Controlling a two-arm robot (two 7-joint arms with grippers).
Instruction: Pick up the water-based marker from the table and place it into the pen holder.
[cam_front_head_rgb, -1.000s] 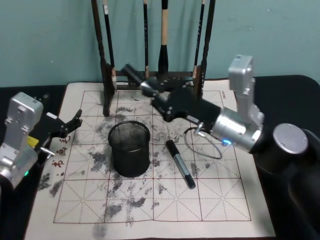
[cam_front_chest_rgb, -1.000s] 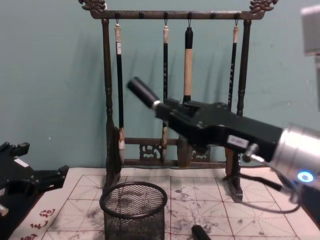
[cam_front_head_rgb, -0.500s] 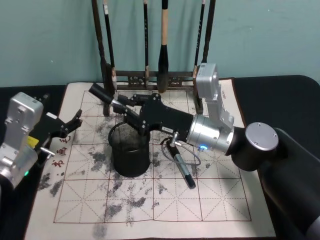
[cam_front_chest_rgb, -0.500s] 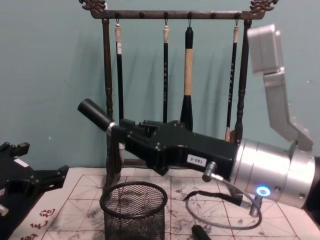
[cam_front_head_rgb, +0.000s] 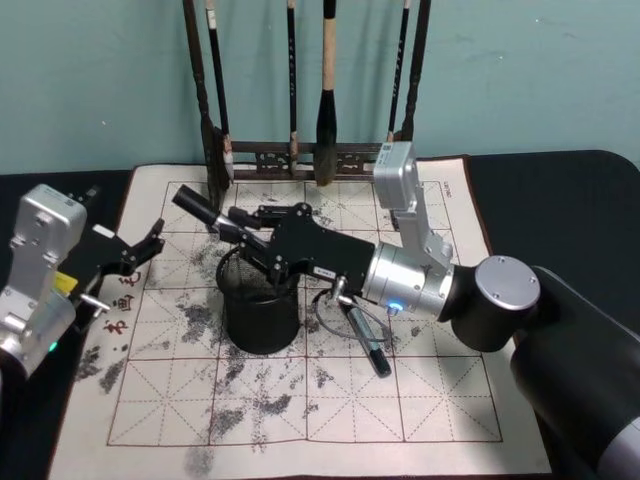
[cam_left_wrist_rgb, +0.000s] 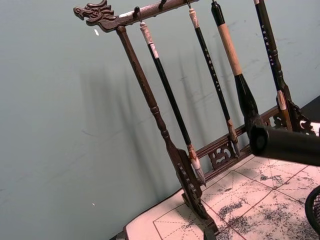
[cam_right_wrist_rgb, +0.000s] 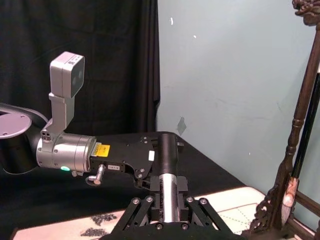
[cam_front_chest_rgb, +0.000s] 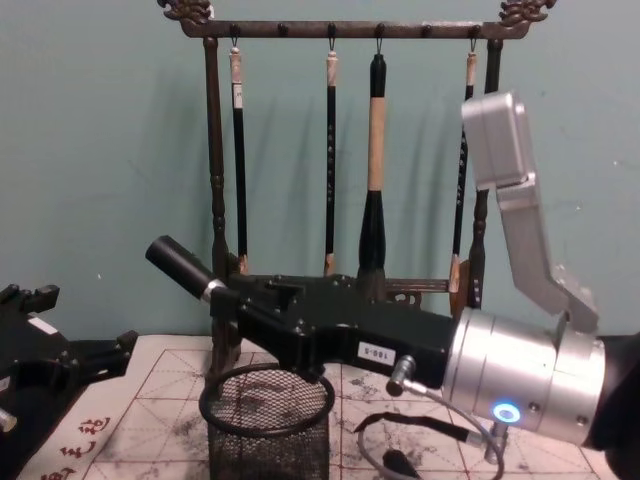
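Black marker (cam_front_head_rgb: 195, 204) gripped in right end effector (cam_front_head_rgb: 245, 232), forearm across pen holder (cam_front_head_rgb: 258, 322) — left end effector (cam_front_head_rgb: 138, 252) parked wide.

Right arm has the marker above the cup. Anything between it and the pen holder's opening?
Nothing visible. The marker, clamped in the right gripper, hangs tilted above the open mouth of the pen holder; the brush rack stands behind it. The left gripper idles off to the left.

marker (cam_front_head_rgb: 197, 204) (cam_front_head_rgb: 375, 355) x2 | pen holder (cam_front_head_rgb: 258, 322) x1 | brush (cam_front_chest_rgb: 376, 150) x4 | rack (cam_front_chest_rgb: 213, 150) x1
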